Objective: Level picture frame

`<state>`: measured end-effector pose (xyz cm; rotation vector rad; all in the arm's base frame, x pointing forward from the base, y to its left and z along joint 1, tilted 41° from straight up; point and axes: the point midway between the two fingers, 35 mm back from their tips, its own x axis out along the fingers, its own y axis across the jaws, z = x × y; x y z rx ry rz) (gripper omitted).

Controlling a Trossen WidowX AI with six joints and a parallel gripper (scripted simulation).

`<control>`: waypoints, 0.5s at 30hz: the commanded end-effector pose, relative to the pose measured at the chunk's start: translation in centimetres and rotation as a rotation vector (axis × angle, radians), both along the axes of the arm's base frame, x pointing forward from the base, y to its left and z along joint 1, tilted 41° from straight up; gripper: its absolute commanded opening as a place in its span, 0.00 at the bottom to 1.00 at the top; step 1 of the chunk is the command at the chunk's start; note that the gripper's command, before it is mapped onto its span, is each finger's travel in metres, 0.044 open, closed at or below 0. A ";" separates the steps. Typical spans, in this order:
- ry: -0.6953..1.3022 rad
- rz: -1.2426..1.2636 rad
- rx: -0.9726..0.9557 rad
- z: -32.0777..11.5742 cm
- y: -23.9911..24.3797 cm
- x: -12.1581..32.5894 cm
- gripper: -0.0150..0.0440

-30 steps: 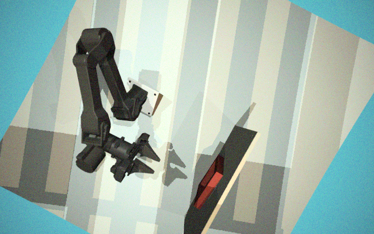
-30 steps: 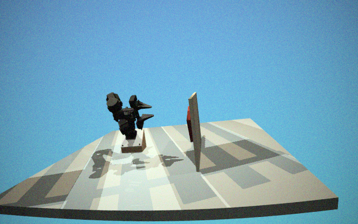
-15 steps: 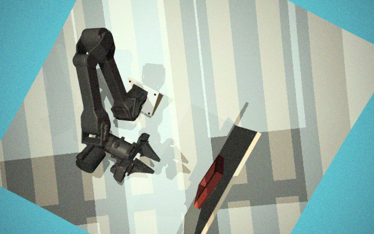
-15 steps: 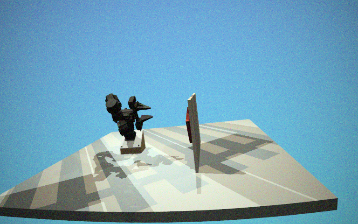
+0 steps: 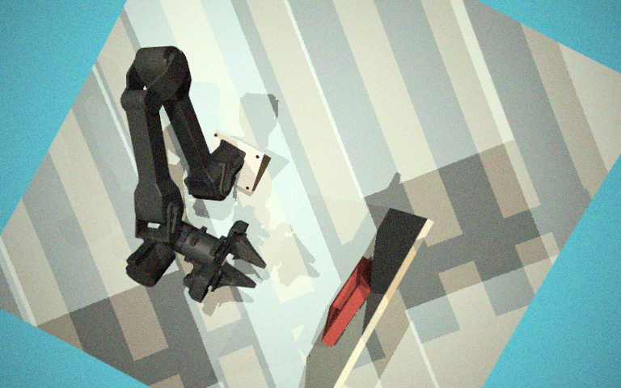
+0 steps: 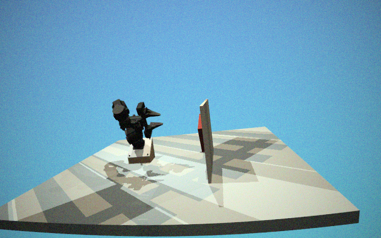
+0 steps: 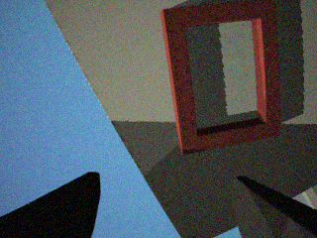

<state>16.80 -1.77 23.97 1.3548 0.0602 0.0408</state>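
Note:
The red picture frame [image 5: 348, 315] [image 6: 200, 122] [image 7: 182, 74] hangs on the face of the upright wall panel [image 5: 395, 251] [image 6: 208, 140] [image 7: 124, 89]. In the wrist view its lower bar slants, with the right end higher in the picture; that view is itself tilted, so I cannot tell which side is truly too high. The screw and the notched strip are hidden. My gripper [image 5: 260, 276] [image 6: 161, 119] [image 7: 167, 176] is open and empty. It points toward the panel and stands well short of the frame, with a wide gap between them.
The arm rises from a pale block [image 5: 251, 171] [image 6: 140, 160] with dark bolt holes. The panel stands on a striped, patterned table top [image 5: 458, 114] [image 6: 182, 210]. Shadows of the arm and panel fall across it. A side edge of the panel shows in the wrist view.

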 end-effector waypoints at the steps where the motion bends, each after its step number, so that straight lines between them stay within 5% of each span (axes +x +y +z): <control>1: 0.001 -0.006 0.006 0.0 -0.1 0.0 0.69; 15: -0.048 -0.011 -0.168 -2.3 -2.0 6.0 0.69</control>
